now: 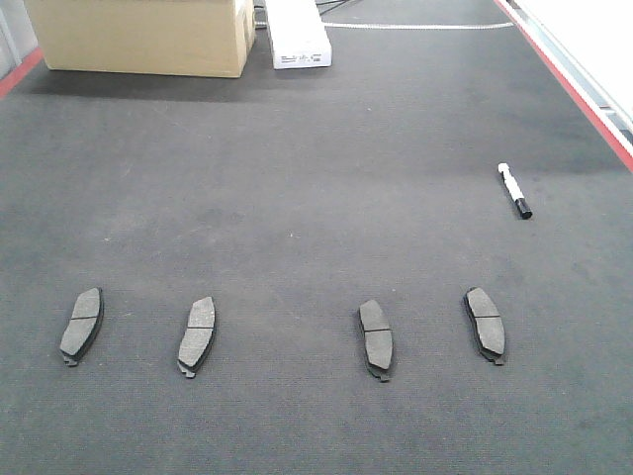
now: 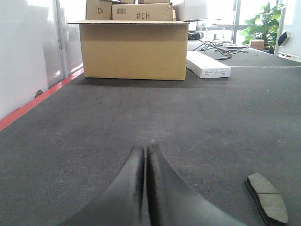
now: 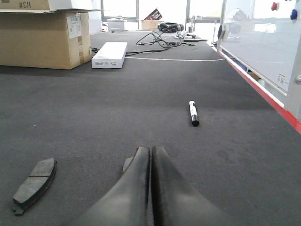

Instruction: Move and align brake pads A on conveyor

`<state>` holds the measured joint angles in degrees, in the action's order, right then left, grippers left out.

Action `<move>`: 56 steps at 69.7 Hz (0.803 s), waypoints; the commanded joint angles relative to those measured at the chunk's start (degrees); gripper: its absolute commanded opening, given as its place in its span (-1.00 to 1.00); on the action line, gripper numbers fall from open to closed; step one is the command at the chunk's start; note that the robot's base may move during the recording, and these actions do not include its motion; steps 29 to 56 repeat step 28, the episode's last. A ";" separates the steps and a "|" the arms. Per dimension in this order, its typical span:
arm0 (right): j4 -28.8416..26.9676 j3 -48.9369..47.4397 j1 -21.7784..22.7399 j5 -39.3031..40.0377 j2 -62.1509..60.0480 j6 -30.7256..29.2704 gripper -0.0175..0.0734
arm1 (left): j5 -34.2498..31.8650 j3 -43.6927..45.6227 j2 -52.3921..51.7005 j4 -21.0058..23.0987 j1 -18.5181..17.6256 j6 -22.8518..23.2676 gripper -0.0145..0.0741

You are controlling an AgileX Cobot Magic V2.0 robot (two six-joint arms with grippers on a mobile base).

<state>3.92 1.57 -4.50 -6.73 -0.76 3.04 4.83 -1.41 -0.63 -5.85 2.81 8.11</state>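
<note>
- Four brake pads A lie in a row across the near part of the conveyor point(image 1: 316, 148), friction faces up: far-left pad point(image 1: 81, 326), second pad point(image 1: 198, 334), third pad point(image 1: 376, 339), far-right pad point(image 1: 486, 325)
- Each pad runs lengthwise away from the camera, slightly tilted; the pads are well apart from one another
- Left gripper point(image 2: 145, 155) sits low over the belt, fingertips pressed together, holding nothing; one pad lies off to its right
- Right gripper point(image 3: 151, 154) likewise closed tight and empty, a pad just peeking from behind its left finger
- A marker pen point(image 1: 514, 190) lies further up on the right
- Cardboard box point(image 1: 138, 35) and white box point(image 1: 297, 35) stand at the far end
</note>
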 commanded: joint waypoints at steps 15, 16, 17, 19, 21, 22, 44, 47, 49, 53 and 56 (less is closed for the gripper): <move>0.24 0.53 0.33 3.86 -0.46 -0.25 -0.64 | -3.98 0.63 -0.90 0.05 -0.14 0.47 -0.69; 0.24 0.53 0.33 3.86 -0.46 -0.25 -0.64 | -3.98 0.63 -0.90 0.05 -0.14 0.47 -0.69; 0.24 0.53 0.33 3.86 -0.46 -0.25 -0.64 | -3.98 0.63 -0.90 0.05 -0.14 0.47 -0.69; 0.24 0.53 0.33 3.86 -0.46 -0.25 -0.64 | -3.98 0.63 -0.90 0.05 -0.14 0.47 -0.69; 0.24 0.53 0.33 3.86 -0.46 -0.25 -0.64 | -3.98 0.63 -0.90 0.05 -0.14 0.47 -0.69; 0.24 0.53 0.33 3.86 -0.46 -0.25 -0.64 | -3.98 0.63 -0.90 0.05 -0.14 0.47 -0.69; 0.24 0.53 0.33 3.86 -0.46 -0.25 -0.64 | -3.98 0.63 -0.90 0.05 -0.14 0.47 -0.69; 0.24 0.53 0.33 3.86 -0.46 -0.25 -0.64 | -3.98 0.63 -0.90 0.05 -0.14 0.47 -0.69; 0.24 0.53 0.33 3.86 -0.46 -0.25 -0.64 | -3.98 0.63 -0.90 0.05 -0.14 0.47 -0.69; 0.24 0.53 0.33 3.86 -0.46 -0.25 -0.64 | -3.98 0.63 -0.90 0.05 -0.14 0.47 -0.69; 0.24 0.53 0.33 3.86 -0.46 -0.25 -0.64 | -3.98 0.63 -0.90 0.05 -0.14 0.47 -0.69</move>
